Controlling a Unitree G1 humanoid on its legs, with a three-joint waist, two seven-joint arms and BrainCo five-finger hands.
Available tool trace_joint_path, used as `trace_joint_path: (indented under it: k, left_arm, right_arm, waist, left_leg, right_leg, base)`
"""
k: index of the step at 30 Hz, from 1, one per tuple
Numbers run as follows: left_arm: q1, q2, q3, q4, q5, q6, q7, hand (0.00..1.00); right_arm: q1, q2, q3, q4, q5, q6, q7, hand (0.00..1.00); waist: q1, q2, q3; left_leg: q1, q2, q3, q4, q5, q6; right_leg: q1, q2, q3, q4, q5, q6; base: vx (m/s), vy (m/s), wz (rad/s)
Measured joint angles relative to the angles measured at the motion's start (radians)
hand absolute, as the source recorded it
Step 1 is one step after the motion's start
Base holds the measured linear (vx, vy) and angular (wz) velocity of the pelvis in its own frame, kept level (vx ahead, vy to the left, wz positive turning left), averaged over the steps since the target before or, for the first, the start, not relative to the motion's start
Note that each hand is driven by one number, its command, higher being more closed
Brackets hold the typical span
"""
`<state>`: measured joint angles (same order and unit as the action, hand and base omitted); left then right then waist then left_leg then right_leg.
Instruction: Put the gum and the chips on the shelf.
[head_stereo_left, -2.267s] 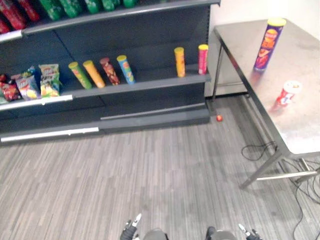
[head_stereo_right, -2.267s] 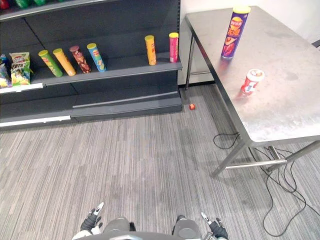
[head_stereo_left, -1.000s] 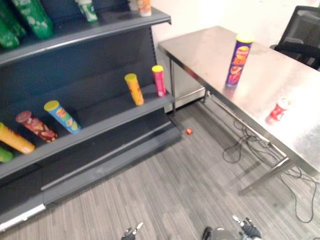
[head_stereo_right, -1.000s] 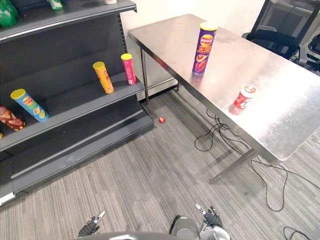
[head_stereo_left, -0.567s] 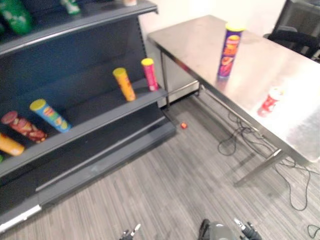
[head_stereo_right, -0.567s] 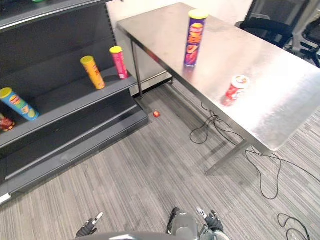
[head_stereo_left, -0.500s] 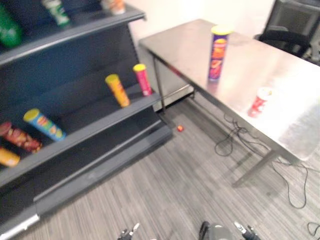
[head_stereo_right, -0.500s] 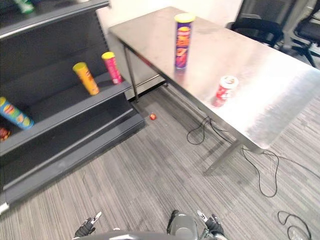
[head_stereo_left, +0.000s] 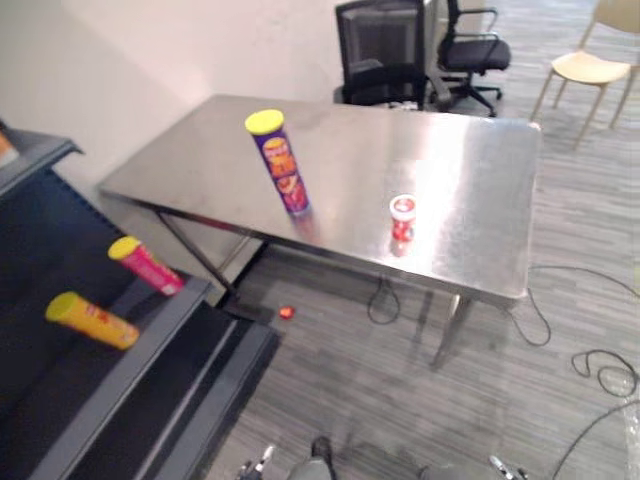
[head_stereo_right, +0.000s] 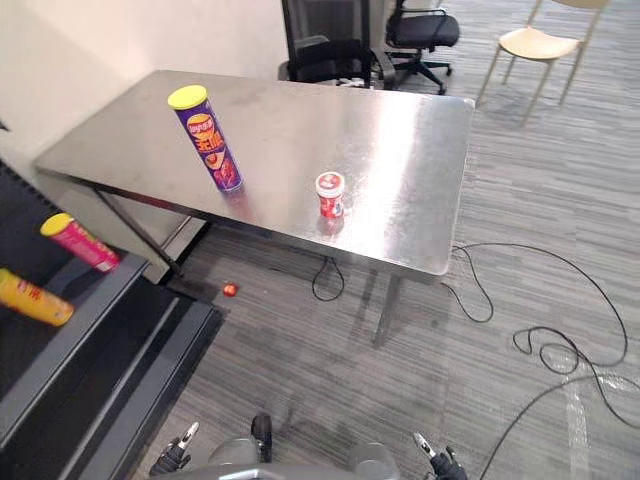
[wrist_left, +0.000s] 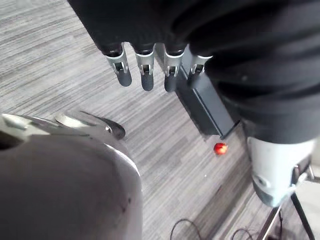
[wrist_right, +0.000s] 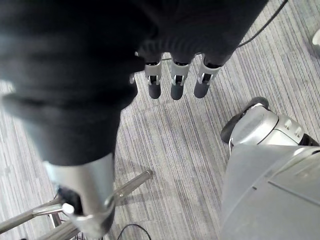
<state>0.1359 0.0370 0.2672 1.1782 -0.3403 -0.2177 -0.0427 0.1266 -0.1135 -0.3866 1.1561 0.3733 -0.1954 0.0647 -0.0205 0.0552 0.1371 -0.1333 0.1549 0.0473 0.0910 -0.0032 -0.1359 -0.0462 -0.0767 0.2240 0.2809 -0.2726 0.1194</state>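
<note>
Chips can (head_stereo_left: 280, 163), purple with a yellow lid, stands on its base on the steel table (head_stereo_left: 470, 180), toward the shelf end of the tabletop. Gum container (head_stereo_left: 402, 217), small, red and white, stands on the same tabletop to the robot's right of the chips can and closer to the table's near edge; the two items are apart. Neither item is on the shelf (head_stereo_left: 110, 390), which lies at the robot's left.

Shelf contents: a pink can (head_stereo_left: 146, 266) and a yellow can (head_stereo_left: 90, 319), both standing upright, side by side and apart. A small red ball (head_stereo_left: 286, 312) rests on the floor between the shelf base and the table.

Left hand (wrist_left: 144, 70) hangs low over the carpet with fingers straight and relaxed; nothing is held. Right hand (wrist_right: 176, 80) hangs likewise over the carpet, fingers straight, nothing held. Both hands are well apart from the table.

Two black office chairs (head_stereo_left: 380, 50) stand beyond the table's far side. A pale wooden chair (head_stereo_left: 590, 65) stands further to the right.
</note>
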Motion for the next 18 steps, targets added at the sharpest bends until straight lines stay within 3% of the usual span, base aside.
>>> trace_joint_path:
  k: [3, 5, 8, 10, 11, 13, 15, 16, 18]
  left_arm:
    - [0.003, 0.057, -0.018, 0.005, 0.003, 0.0, -0.001, 0.0]
    - [0.003, 0.078, -0.054, 0.015, 0.014, 0.002, -0.001, 0.0]
    - [0.001, 0.08, -0.1, 0.025, 0.046, 0.004, -0.002, 0.0]
    - [-0.008, 0.077, -0.117, 0.034, 0.05, 0.009, 0.0, 0.0]
    - [-0.01, 0.078, -0.125, 0.035, 0.05, 0.01, 0.001, 0.0]
    - [-0.014, 0.078, -0.137, 0.035, 0.05, 0.012, 0.001, 0.0]
    - [-0.017, 0.079, -0.154, 0.034, 0.051, 0.012, -0.001, 0.0]
    - [-0.018, 0.07, -0.156, 0.035, 0.056, 0.013, -0.002, 0.0]
    - [-0.017, 0.051, -0.154, 0.036, 0.076, 0.014, -0.002, 0.0]
  right_arm:
    - [-0.017, 0.07, -0.003, 0.031, -0.001, 0.004, 0.009, 0.0]
    - [-0.018, 0.08, -0.033, 0.038, -0.002, 0.007, 0.01, 0.0]
    - [-0.023, 0.065, -0.07, 0.039, -0.002, 0.007, 0.007, 0.0]
    - [-0.038, 0.053, -0.07, 0.039, -0.002, 0.009, 0.003, 0.0]
    - [-0.047, 0.052, -0.071, 0.039, -0.003, 0.009, 0.0, 0.0]
    - [-0.048, 0.051, -0.072, 0.039, -0.013, 0.01, -0.005, 0.0]
    - [-0.044, 0.043, -0.081, 0.041, -0.023, 0.01, -0.013, 0.0]
    - [-0.042, 0.033, -0.09, 0.045, -0.023, 0.011, -0.014, 0.0]
    - [-0.039, 0.021, -0.125, 0.058, -0.023, 0.012, -0.016, 0.0]
  waist:
    - [0.004, -0.08, -0.038]
    - [0.001, -0.089, -0.048]
    - [0.0, -0.063, -0.048]
    - [0.001, -0.044, -0.046]
    - [0.0, -0.042, -0.046]
    - [0.011, -0.04, -0.046]
    - [0.02, -0.031, -0.046]
    - [0.02, -0.01, -0.044]
    - [0.02, 0.005, -0.046]
  left_leg:
    - [0.028, -0.064, 0.115, 0.037, -0.063, 0.043]
    - [0.052, -0.077, 0.167, 0.052, -0.096, 0.071]
    - [0.095, -0.072, 0.239, 0.047, -0.118, 0.091]
    - [0.119, -0.067, 0.307, 0.028, -0.121, 0.094]
    - [0.128, -0.072, 0.337, 0.016, -0.12, 0.095]
    - [0.139, -0.086, 0.357, 0.011, -0.12, 0.095]
    - [0.152, -0.097, 0.345, 0.002, -0.12, 0.095]
    - [0.156, -0.098, 0.34, -0.008, -0.119, 0.096]
    - [0.157, -0.098, 0.318, -0.029, -0.111, 0.098]
  right_leg:
    - [0.016, -0.084, 0.028, -0.074, 0.075, 0.024]
    - [0.016, -0.105, 0.036, -0.093, 0.127, 0.037]
    - [-0.008, -0.102, 0.014, -0.09, 0.222, 0.031]
    - [-0.035, -0.125, -0.177, -0.085, 0.268, 0.023]
    - [-0.041, -0.153, -0.354, -0.084, 0.266, 0.02]
    - [-0.033, -0.176, -0.534, -0.114, 0.259, 0.008]
    - [-0.005, -0.168, -0.54, -0.172, 0.258, 0.008]
    - [0.003, -0.161, -0.543, -0.194, 0.258, 0.009]
    - [0.002, -0.15, -0.549, -0.204, 0.26, 0.012]
  base:
    - [0.27, 0.401, -0.84]
    - [0.2, 0.31, -0.8]
    - [0.11, 0.236, -0.89]
    - [0.03, 0.145, -0.92]
    - [0.0, 0.075, -0.72]
    - [0.01, 0.009, -0.67]
    - [0.01, -0.057, -0.42]
    - [-0.03, -0.052, -0.1]
    - [-0.03, -0.048, 0.03]
